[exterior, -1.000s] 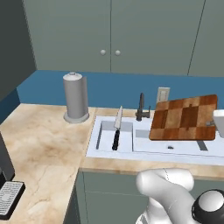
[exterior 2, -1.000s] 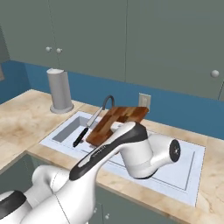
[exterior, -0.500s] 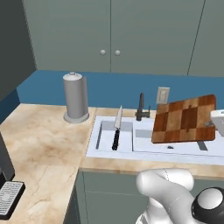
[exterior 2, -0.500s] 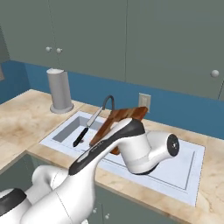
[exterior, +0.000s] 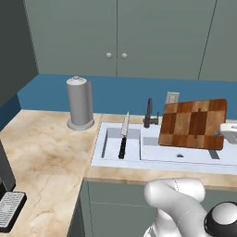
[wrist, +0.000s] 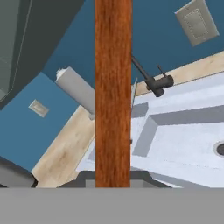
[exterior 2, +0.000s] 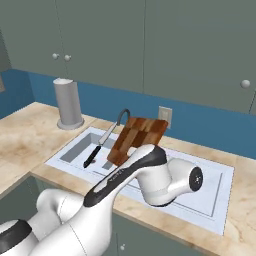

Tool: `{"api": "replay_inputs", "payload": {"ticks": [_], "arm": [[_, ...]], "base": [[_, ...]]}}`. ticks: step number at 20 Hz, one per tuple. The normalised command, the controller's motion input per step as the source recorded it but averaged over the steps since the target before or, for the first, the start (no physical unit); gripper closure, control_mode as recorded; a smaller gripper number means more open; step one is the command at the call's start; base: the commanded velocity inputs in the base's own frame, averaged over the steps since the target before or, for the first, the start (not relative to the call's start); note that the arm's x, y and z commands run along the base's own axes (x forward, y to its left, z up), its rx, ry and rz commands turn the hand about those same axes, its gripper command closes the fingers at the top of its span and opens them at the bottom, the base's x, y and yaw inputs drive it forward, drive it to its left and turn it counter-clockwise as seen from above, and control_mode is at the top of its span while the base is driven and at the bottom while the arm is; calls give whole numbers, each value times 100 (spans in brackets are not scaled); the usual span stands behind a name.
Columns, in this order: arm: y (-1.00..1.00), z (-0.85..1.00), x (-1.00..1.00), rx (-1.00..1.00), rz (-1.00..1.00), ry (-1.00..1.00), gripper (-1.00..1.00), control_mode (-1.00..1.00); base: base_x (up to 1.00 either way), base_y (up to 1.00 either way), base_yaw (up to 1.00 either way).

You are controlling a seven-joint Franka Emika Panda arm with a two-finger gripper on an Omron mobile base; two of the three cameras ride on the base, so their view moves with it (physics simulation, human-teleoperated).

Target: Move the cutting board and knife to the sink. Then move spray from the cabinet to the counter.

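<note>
The cutting board (exterior: 193,123) is being carried on edge over the sink (exterior: 162,157), standing almost upright above the right part of the basin, just right of the dark faucet (exterior: 148,113). In the hand view its brown edge is running straight up from between the fingertips, so the tool (wrist: 112,183) is pinched narrow on the board's near edge. Judging by this, the first step is about half done: the knife (exterior: 123,135) is already lying in the left part of the sink, blade pointing to the far wall, handle toward the near rim, while the board is not yet set down.

The next move is probably calling for a lowering and tilting of the board until it is resting flat in the basin, keeping it off the faucet and off the knife, and then a release.

The spray is not to be seen; the upper cabinet doors (exterior: 115,37) are standing shut, so it is presumably waiting behind them. A grey paper-towel cylinder (exterior: 79,102) is standing on the worktop (exterior: 46,152), left of the sink.
</note>
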Motion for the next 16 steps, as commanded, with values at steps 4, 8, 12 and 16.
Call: {"api": "replay_inputs", "payload": {"ticks": [4, 8, 12, 16], "arm": [[0, -5, 1, -4, 5, -21, 100, -100], [0, 0, 0, -3, 1, -3, 100, -100], [0, 0, 0, -6, 0, 6, 100, -100], [0, 0, 0, -10, 0, 19, 100, -100]], "base": [[0, 0, 0], [0, 0, 0], [0, 0, 0], [0, 0, 0]]}}
